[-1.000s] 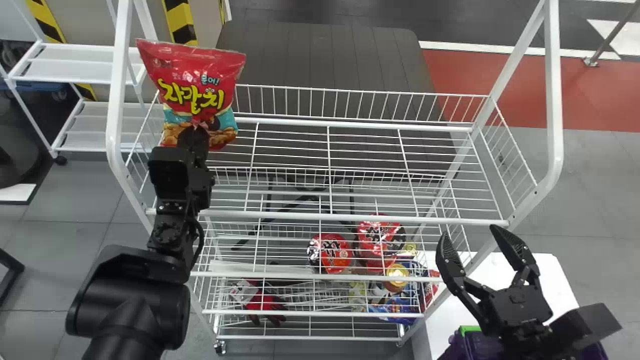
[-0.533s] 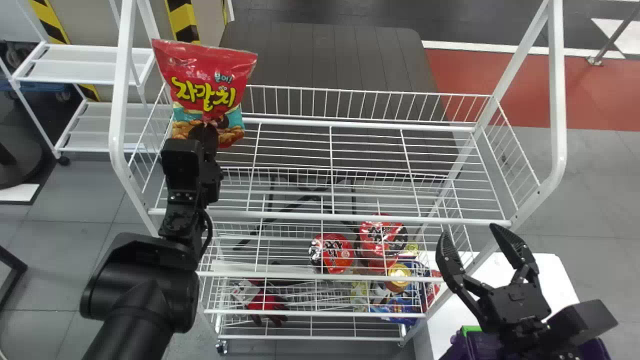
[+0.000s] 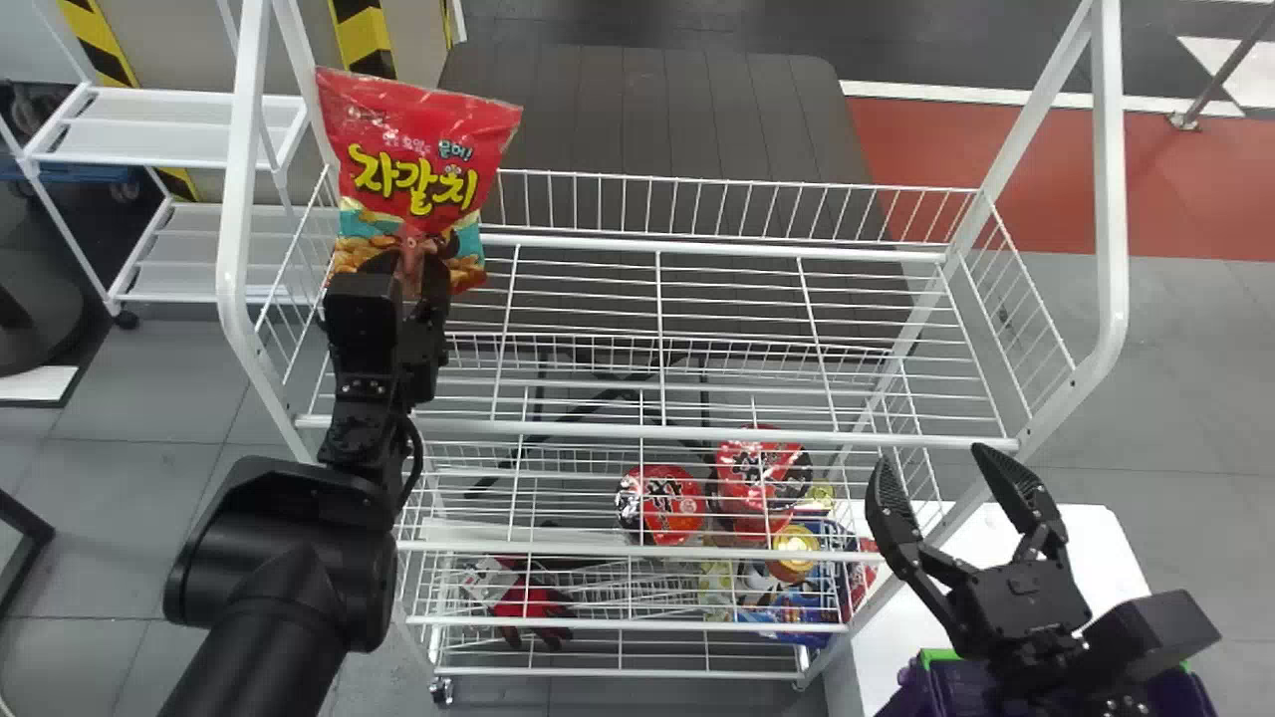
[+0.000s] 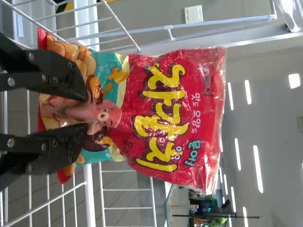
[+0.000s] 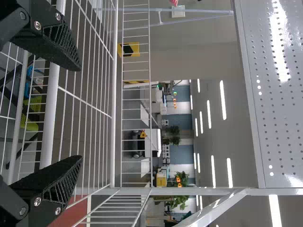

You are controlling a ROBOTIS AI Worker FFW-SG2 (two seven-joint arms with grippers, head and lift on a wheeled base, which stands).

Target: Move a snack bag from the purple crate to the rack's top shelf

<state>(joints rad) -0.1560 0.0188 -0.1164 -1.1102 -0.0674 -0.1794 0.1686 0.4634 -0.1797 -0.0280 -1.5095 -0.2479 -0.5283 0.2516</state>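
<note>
In the head view the snack bag (image 3: 408,169) stands upright at the left end of the top shelf (image 3: 697,433), with the left gripper (image 3: 406,264) at its lower part. Tall and soft, it could topple forward once unsupported, if its base has a poor seat on the wires; whether it bears fully on them I cannot tell. The right gripper (image 3: 931,458) waits above the purple crate (image 3: 941,692), its fingers spread.

In the left wrist view the left gripper's fingers are parted, the bag's printed front showing between them. The main danger looks to be the withdrawal: a fingertip may snag the loose film and drag the bag over, and a sideways exit could nudge it askew.

In the right wrist view the right gripper's fingers are wide apart with nothing between them; moved carelessly, they might catch the shelf's wires
</note>
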